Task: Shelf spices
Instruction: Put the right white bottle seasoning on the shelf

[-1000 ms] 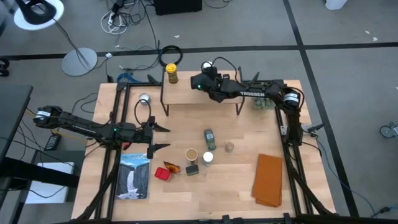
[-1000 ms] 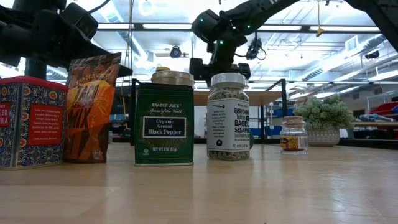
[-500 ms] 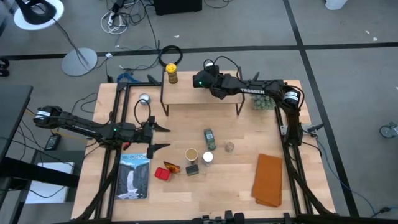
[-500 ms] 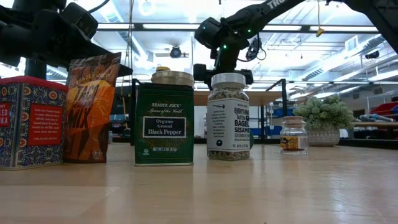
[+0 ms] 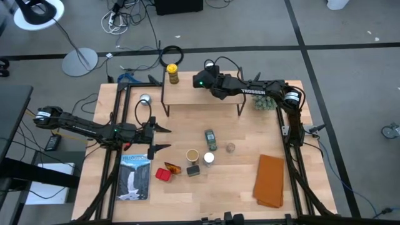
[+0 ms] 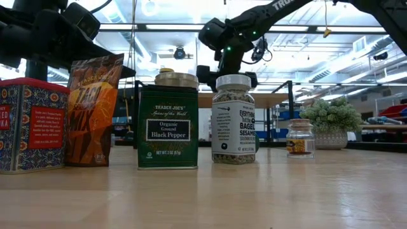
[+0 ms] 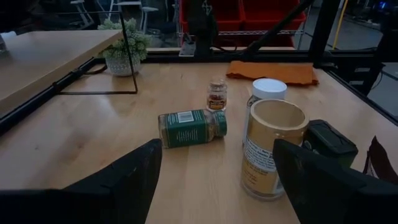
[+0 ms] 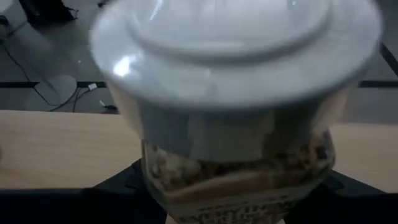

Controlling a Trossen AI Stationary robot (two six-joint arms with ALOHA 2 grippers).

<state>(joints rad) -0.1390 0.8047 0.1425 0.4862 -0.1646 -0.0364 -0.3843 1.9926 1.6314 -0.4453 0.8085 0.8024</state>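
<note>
**Desk (image 5: 237, 187):** light wood, black frame.

**Shelf (image 5: 200, 95):** low wooden board on thin black legs, at the far edge of the desk.
- Yellow-lidded jar (image 5: 172, 74): upright on the shelf's far left corner.

**Right tool (image 5: 200, 81):** above the far edge of the shelf, right of the yellow-lidded jar.
- A white-lidded seasoning jar (image 8: 236, 93) fills its wrist view, close in front of it.
- Whether the tool is clenched on this jar or released cannot be told.

**Left tool (image 5: 164, 137):** released, holding nothing, low over the left side of the desk and well apart from the spices.

**Spices on the desk, in front of the shelf:**
- Green-lidded jar (image 5: 210, 139): lying on its side.
- Small clear jar (image 5: 230, 148): upright, just right of the green-lidded jar.
- Tan-lidded jar (image 5: 192, 155) and white-capped jar (image 5: 209, 159): side by side.
- Dark box (image 5: 193, 170): just in front of the tan-lidded jar.
- Orange packet (image 5: 174, 167) and red tin (image 5: 164, 174): to the left of the dark box, close together.

**Other items:**
- Spiky green plant (image 5: 265, 103): at the shelf's right end.
- Orange cloth (image 5: 270, 181): near right.
- Booklet (image 5: 134, 177): near left.
- Round silver tin (image 5: 145, 99): left of the shelf.
</note>
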